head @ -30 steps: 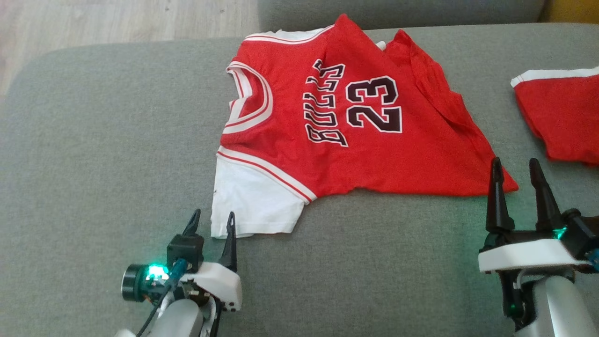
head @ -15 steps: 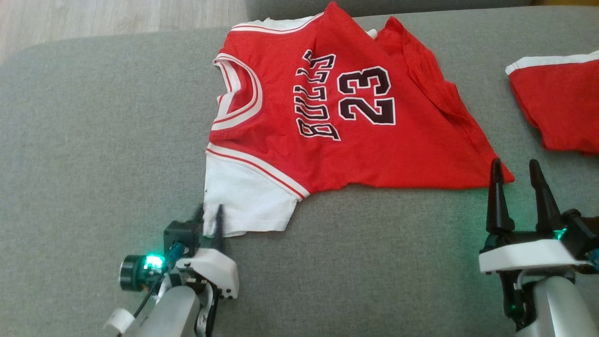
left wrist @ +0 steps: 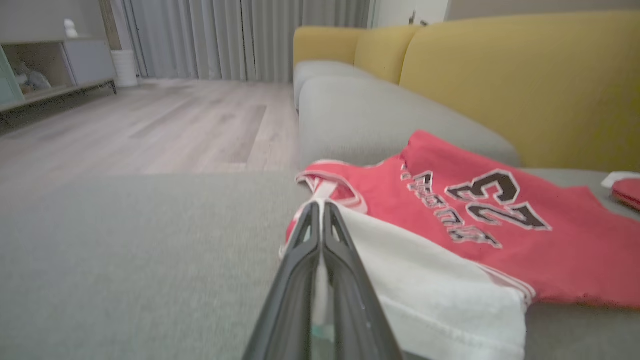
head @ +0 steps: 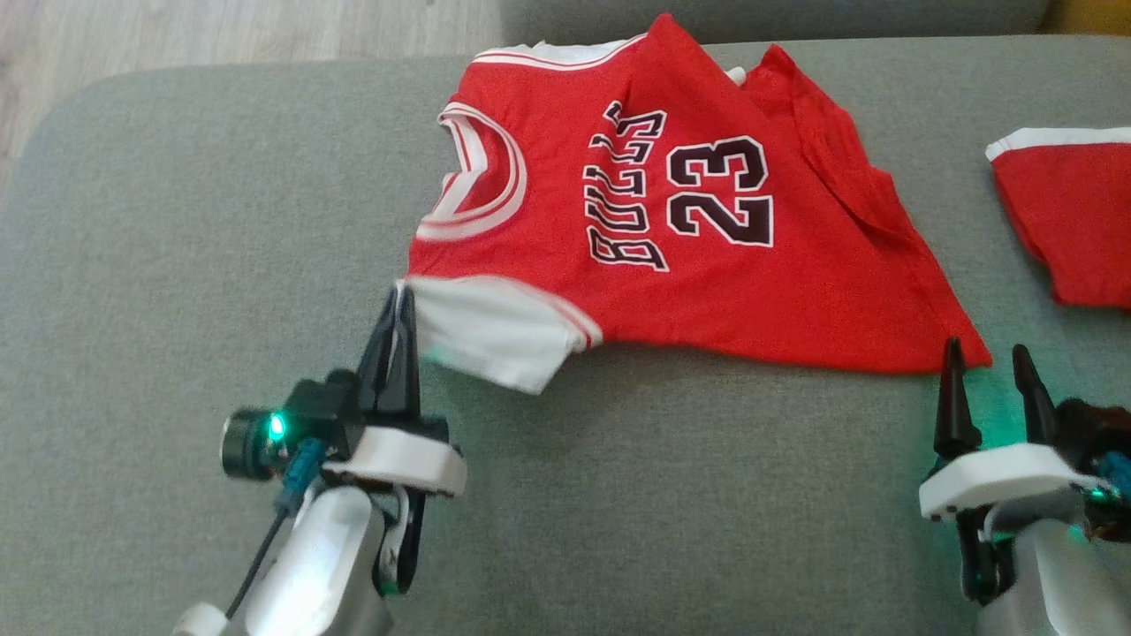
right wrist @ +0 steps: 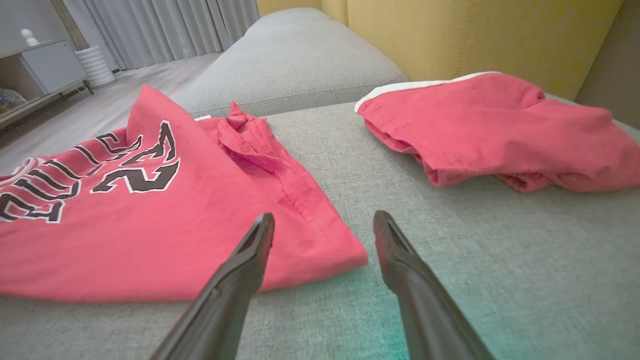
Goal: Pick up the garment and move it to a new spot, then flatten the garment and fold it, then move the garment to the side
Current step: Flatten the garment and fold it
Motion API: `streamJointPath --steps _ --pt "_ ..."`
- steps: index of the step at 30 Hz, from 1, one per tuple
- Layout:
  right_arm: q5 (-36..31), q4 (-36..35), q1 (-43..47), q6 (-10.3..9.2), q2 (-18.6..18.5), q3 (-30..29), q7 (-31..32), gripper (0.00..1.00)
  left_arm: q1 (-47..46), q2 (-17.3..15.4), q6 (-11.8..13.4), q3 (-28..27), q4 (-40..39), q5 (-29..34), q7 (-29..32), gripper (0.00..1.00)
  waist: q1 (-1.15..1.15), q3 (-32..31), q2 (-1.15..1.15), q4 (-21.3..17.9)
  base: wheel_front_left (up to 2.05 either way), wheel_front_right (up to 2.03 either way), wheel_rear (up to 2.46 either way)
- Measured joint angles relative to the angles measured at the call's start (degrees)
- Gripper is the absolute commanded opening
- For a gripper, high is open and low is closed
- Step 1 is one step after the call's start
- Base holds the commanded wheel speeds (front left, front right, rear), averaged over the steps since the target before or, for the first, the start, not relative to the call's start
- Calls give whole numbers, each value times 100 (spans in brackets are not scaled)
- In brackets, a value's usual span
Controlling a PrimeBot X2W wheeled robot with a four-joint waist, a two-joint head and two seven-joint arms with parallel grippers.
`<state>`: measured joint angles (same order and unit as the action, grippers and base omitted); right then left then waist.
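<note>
Jersey (head: 760, 300): red, white sleeve, red-and-white striped trim at neck and armholes, black lettering and "23" outlined white. Shorts (head: 1074, 238): red, white band. Cushion (head: 177, 221) grey; backrest (left wrist: 525, 75) mustard yellow; floor (head: 221, 31) pale wood grain.

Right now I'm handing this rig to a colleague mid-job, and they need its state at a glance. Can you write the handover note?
Left gripper: shut on the corner of the white sleeve of the red jersey; the sleeve looks raised off the grey sofa cushion.
Right gripper: open and empty, by the red jersey's near hem corner, not gripping it.
Red jersey: front up and creased on the cushion. A second red garment lies apart to the right.
Done: sleeve grasped.
Left: take the hem, move the red jersey, flatten it, fold it, set it aside.
</note>
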<state>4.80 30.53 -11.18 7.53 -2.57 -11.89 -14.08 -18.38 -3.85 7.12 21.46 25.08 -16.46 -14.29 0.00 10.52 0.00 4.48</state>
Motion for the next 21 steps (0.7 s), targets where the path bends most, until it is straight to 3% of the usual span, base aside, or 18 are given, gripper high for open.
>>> streamJointPath --steps 7,15,16,17,18,21 --pt "-27 1138 -532 0 -2 -363 48 100 275 30 -69 -171 -706 279 -18 0 0 49 0 93 0 0 0" --pt "-27 1963 -1213 0 -32 -155 -15 100 414 74 -193 -254 -821 389 -18 0 0 154 0 132 0 0 0" --pt "-27 2036 -1244 0 -37 -125 -26 96 414 76 -210 -267 -823 405 -18 0 0 157 0 129 0 0 0" --pt "-27 2095 -1277 0 -47 -105 -31 58 414 79 -211 -278 -823 412 -18 0 0 155 0 124 0 0 0" --pt "-27 2139 -1300 0 -60 -75 -33 2 414 83 -215 -293 -823 433 -18 0 0 150 0 116 0 0 0" --pt "-18 2226 -1323 0 -64 57 -64 0 413 89 -218 -347 -823 443 -18 0 0 114 0 74 0 0 0"
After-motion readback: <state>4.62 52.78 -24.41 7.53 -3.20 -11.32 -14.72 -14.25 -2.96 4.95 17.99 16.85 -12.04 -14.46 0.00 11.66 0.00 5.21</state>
